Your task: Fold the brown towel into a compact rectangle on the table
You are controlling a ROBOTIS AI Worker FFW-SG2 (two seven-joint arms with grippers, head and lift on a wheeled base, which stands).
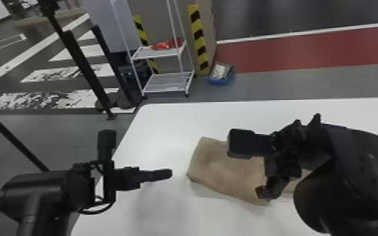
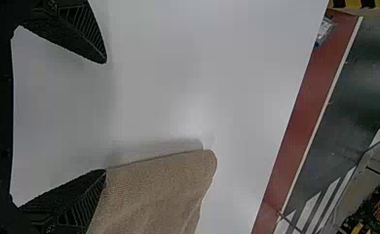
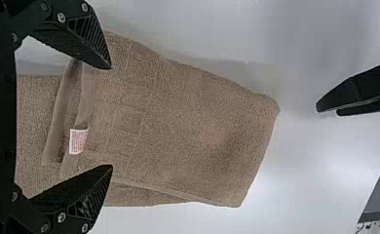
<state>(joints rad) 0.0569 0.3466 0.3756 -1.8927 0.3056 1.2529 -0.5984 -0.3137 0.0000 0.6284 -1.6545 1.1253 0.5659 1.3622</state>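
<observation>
Left gripper (image 1: 167,173): fingers wide apart, nothing held, just off the brown towel's left end in our head view. Right gripper (image 1: 268,177): also spread wide, empty, over the towel. We've got the brown towel (image 1: 226,169) partly folded on the white table (image 1: 166,125), tag (image 3: 78,141) showing.

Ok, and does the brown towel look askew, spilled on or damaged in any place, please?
The brown towel looks folded slightly askew: along one long side, a lower layer peeks out past the upper layer, so they do not line up. I see no spill or damage on it.
</observation>
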